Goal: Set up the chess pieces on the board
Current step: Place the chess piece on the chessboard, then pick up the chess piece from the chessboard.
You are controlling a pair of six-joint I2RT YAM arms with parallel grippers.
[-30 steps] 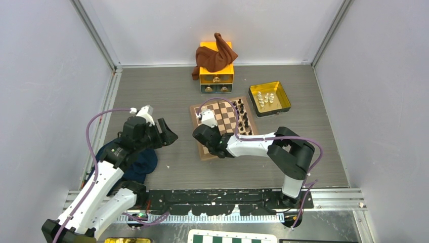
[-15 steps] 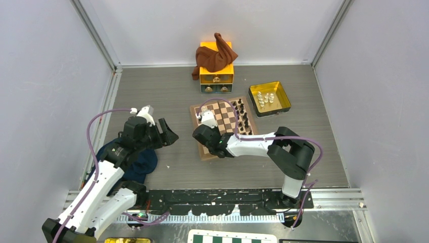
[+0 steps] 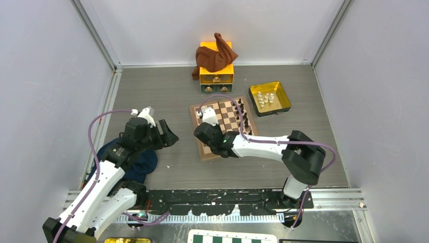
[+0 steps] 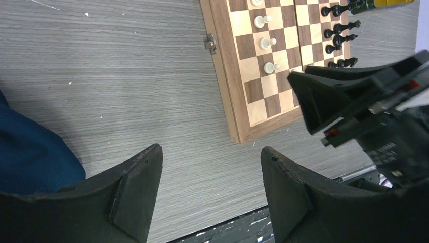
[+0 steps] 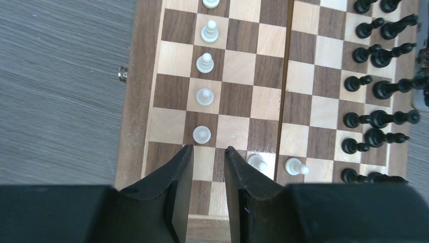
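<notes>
My right pincer [image 5: 208, 150] is slightly parted and grips nothing, bottom centre of its wrist view, over the square wooden chessboard with brown and tan squares [image 5: 139, 101]. Just above it is a column of cream-white pawns [image 5: 205, 95], with two more cream pieces [image 5: 293, 166] right of its fingers. The dark brown-black pieces [image 5: 377, 91] line the frame's right edge. My left pincer [image 4: 211, 157] is spread wide and empty over the grey wood-grain desk [image 4: 101, 76]. A blue cloth [image 4: 30, 157] is lower left.
</notes>
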